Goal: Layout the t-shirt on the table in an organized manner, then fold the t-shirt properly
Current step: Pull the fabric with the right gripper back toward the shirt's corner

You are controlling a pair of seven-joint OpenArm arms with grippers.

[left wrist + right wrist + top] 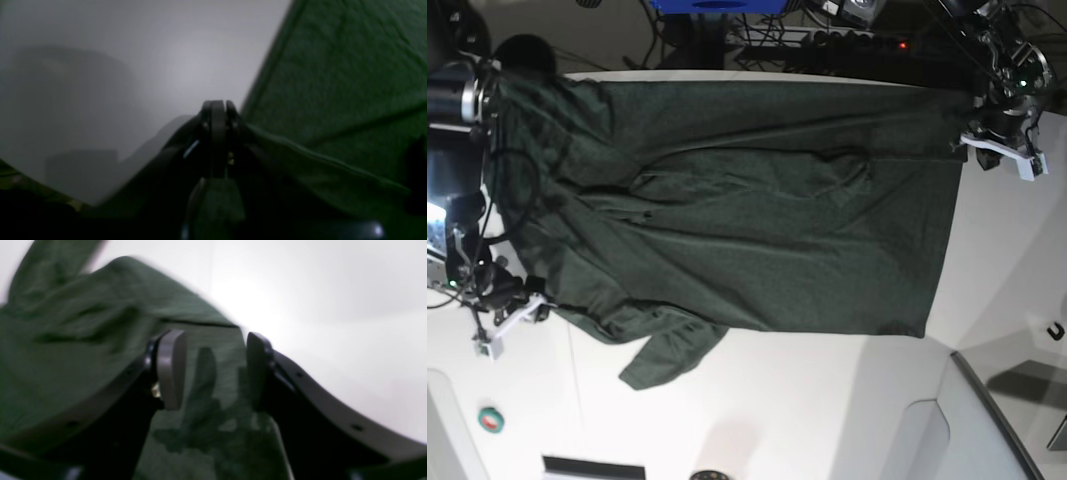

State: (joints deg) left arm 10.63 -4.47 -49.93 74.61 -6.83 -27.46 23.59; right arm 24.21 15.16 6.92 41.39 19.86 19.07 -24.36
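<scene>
Clearly still at the laying-out step: t-shirt spread wide across the table, mostly flat through the body, but rumpled along the side nearest the right arm, with one sleeve bunched and trailing off the lower edge. Left gripper shut and empty just beside the cloth's edge, near a corner. Right gripper standing with jaws apart over the green fabric, nothing clamped between the pads. Judged next: smoothing of the crumpled side and straightening of the loose sleeve before any fold, likely calling for a fresh pinch near that sleeve and a gentle outward pull.
</scene>
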